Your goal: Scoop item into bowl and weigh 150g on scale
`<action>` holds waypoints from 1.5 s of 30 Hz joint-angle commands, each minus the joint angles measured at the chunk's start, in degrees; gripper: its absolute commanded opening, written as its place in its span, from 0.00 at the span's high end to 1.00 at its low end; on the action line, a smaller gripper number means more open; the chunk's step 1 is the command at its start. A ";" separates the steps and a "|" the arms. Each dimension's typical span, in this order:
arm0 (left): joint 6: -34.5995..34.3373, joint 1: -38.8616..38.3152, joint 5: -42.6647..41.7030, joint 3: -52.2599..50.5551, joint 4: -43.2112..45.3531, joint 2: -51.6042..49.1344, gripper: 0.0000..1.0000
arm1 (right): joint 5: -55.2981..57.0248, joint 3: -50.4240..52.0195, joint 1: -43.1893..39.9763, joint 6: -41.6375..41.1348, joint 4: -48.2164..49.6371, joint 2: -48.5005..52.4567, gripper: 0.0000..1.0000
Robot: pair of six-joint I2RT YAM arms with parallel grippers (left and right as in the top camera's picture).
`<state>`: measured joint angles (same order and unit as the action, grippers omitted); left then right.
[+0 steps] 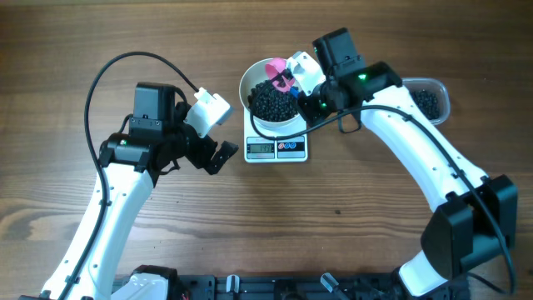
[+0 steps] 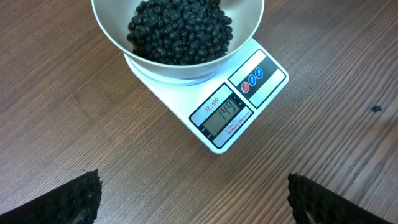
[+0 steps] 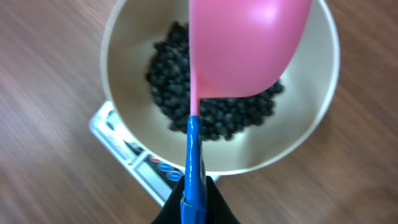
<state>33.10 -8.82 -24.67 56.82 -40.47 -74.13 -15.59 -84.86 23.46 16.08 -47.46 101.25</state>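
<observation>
Black beads [image 3: 168, 93] in bowl [image 3: 124, 74], below right hand [image 3: 194, 208]

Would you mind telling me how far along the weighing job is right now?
Done: the bowl sits on the scale holding a heap of beads; the display reads 149. In hand: the right gripper holds the pink scoop over the bowl. Remaining: a few more beads to reach target. The left gripper is open.
</observation>
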 commanded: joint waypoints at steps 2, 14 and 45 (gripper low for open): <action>-0.57 0.31 0.13 -0.35 0.15 0.17 0.00 | -17.68 -1.62 -6.80 -4.31 0.33 -1.95 0.96; -0.57 0.31 0.13 -0.37 0.15 0.17 0.00 | -26.91 -1.62 -11.87 -4.04 0.74 -1.95 0.96; -0.57 0.31 0.11 -0.35 0.15 0.17 0.00 | 10.14 -1.11 0.66 -3.30 1.27 -1.81 0.96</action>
<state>33.10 -8.82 -24.67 56.82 -40.47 -74.13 -19.51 -84.90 21.34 12.03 -46.41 101.21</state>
